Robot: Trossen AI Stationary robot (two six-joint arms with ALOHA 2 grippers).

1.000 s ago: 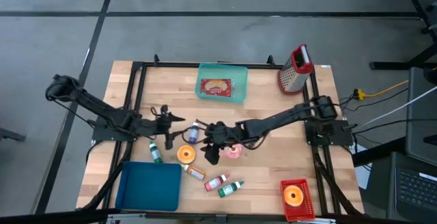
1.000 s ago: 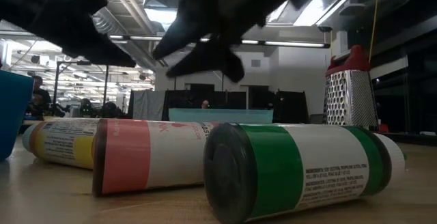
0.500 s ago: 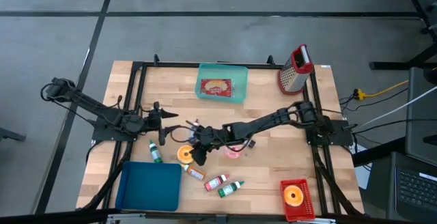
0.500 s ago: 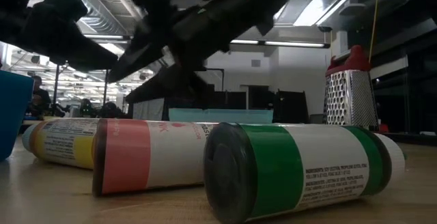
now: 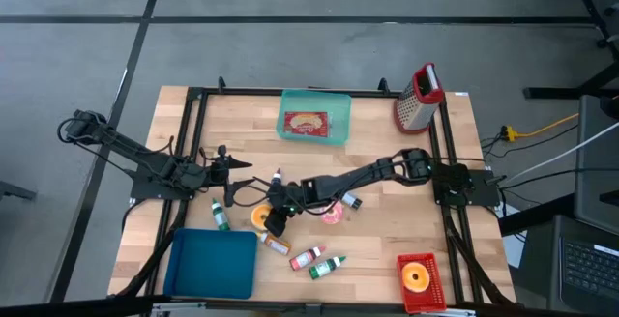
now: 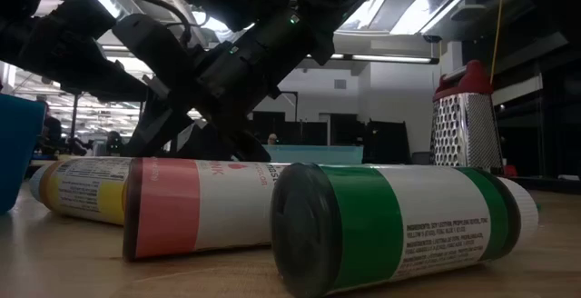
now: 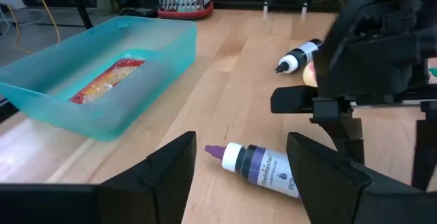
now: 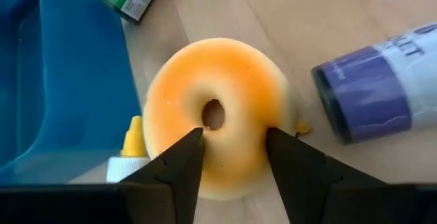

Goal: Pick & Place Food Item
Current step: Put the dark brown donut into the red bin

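Note:
An orange donut (image 8: 215,132) lies flat on the wooden table (image 5: 387,240), left of centre; it also shows in the high view (image 5: 259,217). My right gripper (image 8: 232,142) hangs open just above it, one finger on each side of its near half (image 5: 270,219). A pink donut (image 5: 332,215) lies to its right. My left gripper (image 7: 239,152) is open and empty at the table's left (image 5: 242,165), pointing level at a purple bottle (image 7: 263,169). My right gripper slants down over the orange donut from the table's right. Its two fingertips (image 8: 186,149) overlap the donut's near half, on either side of the hole (image 8: 213,115). I cannot tell whether they touch it. The donut lies flat on the table.
A blue tray (image 5: 211,262) sits at the near left, close to the donut. A teal bin (image 5: 314,124) with a food packet and a grater (image 5: 418,97) stand at the far edge. A red basket (image 5: 418,278) holds another donut. Several small bottles (image 5: 307,257) lie around the centre.
My right gripper has reached from beside the pink donut toward the table's left and near edge and has come down over the orange donut. My left gripper has drawn back a little toward the table's left edge.

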